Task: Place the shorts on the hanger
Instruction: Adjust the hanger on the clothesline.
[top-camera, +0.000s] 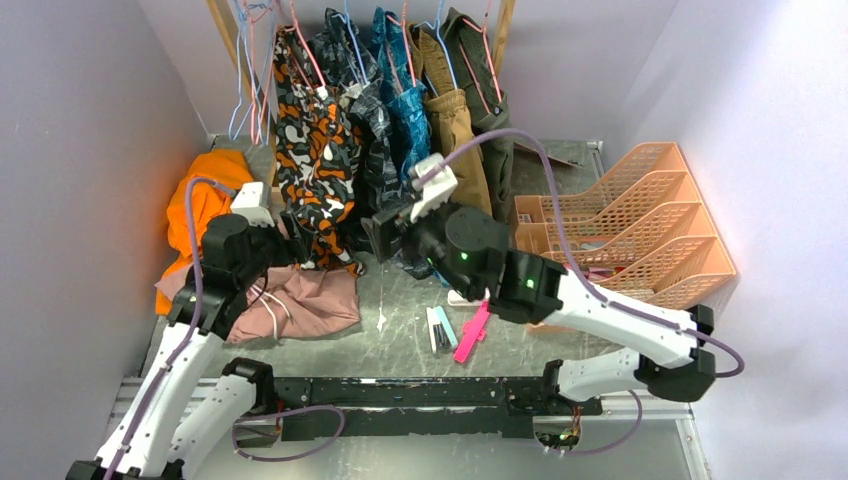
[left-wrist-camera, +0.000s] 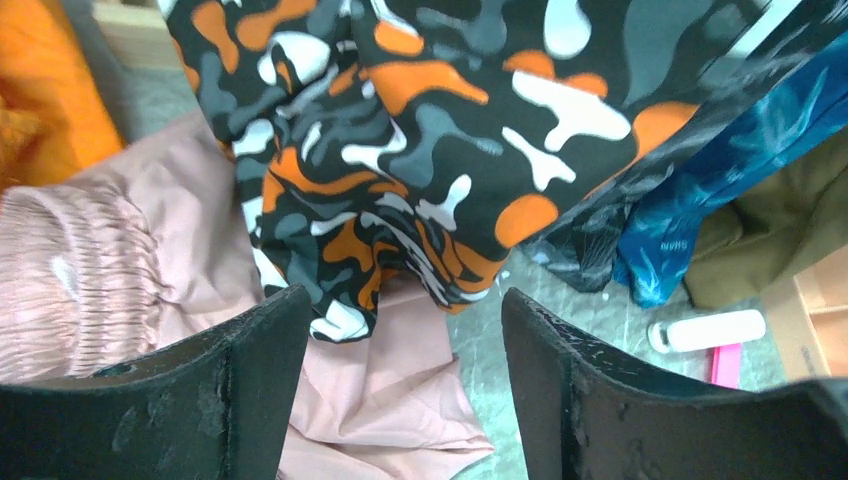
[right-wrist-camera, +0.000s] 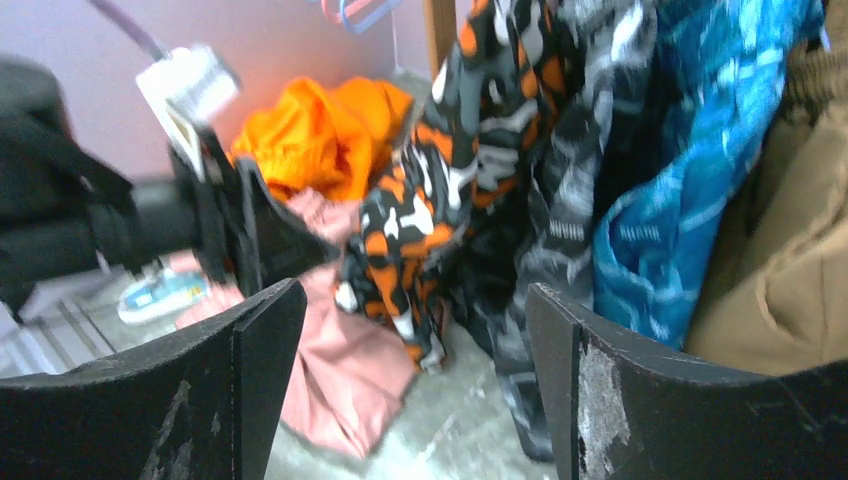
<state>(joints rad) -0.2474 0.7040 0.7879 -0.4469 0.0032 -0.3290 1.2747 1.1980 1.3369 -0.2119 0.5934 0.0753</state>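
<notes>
The orange, black, white and grey camo shorts (top-camera: 315, 150) hang on the pink wire hanger (top-camera: 308, 60) at the back rail, their lower hem reaching the table. My left gripper (top-camera: 290, 235) is open and empty just left of the hem. In the left wrist view the shorts (left-wrist-camera: 450, 120) hang just beyond its gripper (left-wrist-camera: 405, 340). My right gripper (top-camera: 385, 235) is open and empty just right of the shorts. In the right wrist view the shorts (right-wrist-camera: 430, 200) lie ahead of the open gripper (right-wrist-camera: 415, 340), blurred.
A grey-black camo pair (top-camera: 365, 130), blue (top-camera: 405, 100), tan (top-camera: 455, 130) and dark green (top-camera: 490, 100) garments hang beside it. Pink shorts (top-camera: 300, 300) and an orange garment (top-camera: 205, 200) lie at left. A peach file rack (top-camera: 640, 220) stands right. Small items (top-camera: 472, 330) lie in front.
</notes>
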